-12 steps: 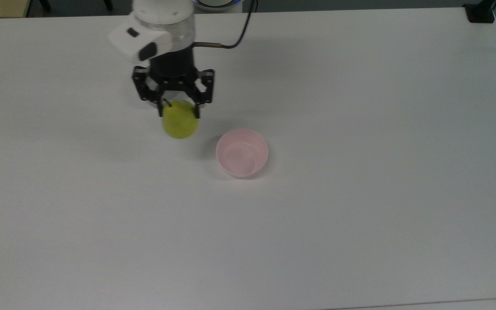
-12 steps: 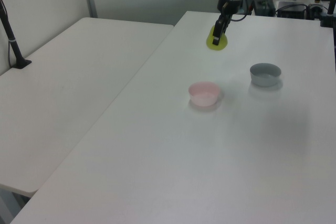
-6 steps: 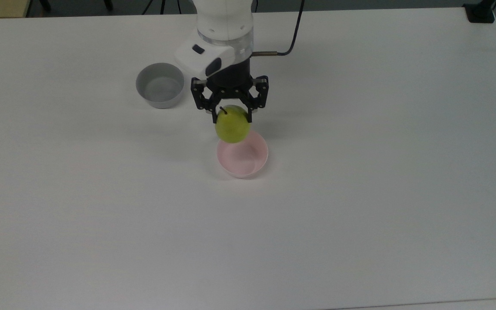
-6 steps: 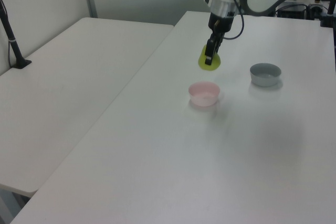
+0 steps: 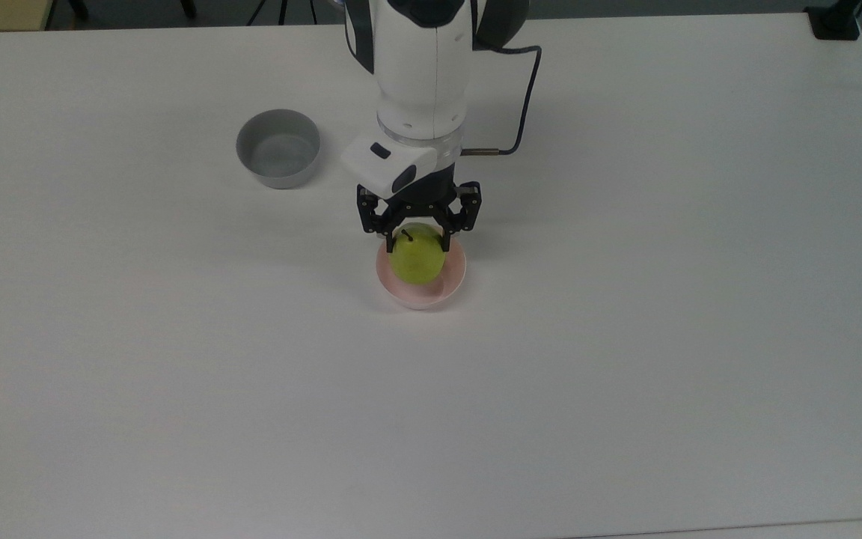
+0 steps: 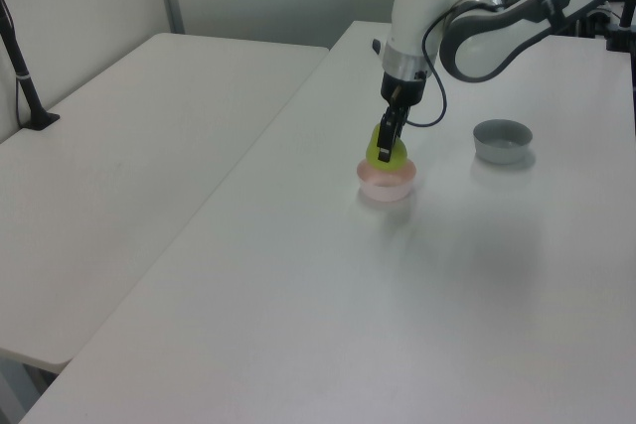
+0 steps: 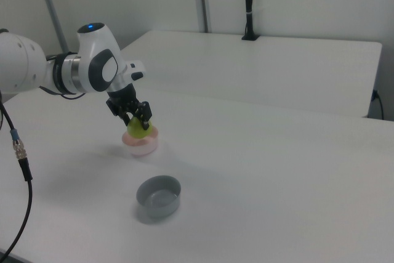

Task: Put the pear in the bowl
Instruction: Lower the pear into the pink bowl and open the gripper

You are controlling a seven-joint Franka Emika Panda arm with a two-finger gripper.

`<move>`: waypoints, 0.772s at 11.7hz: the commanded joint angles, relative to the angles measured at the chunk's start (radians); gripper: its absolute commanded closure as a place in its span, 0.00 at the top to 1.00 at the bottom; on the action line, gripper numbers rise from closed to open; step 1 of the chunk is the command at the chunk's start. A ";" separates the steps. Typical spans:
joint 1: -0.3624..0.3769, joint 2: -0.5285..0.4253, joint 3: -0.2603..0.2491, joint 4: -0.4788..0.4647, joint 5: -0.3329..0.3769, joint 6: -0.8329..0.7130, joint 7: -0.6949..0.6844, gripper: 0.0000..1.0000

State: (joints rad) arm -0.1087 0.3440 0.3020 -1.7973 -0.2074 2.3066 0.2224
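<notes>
In the top view, from the left: a grey bowl [image 5: 278, 158] stands well apart, then the gripper [image 5: 417, 241] — pinching the pear [image 5: 417, 257] — hangs over the pink bowl [image 5: 456, 281]. Carrying looks done; lowering and release remain. The white table [image 5: 663, 337] has open room all round — edges are far off.
</notes>
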 commanded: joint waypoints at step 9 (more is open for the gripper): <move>0.018 0.049 -0.004 -0.019 -0.141 0.060 0.147 0.93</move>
State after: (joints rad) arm -0.0903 0.4173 0.3020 -1.7987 -0.3310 2.3487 0.3376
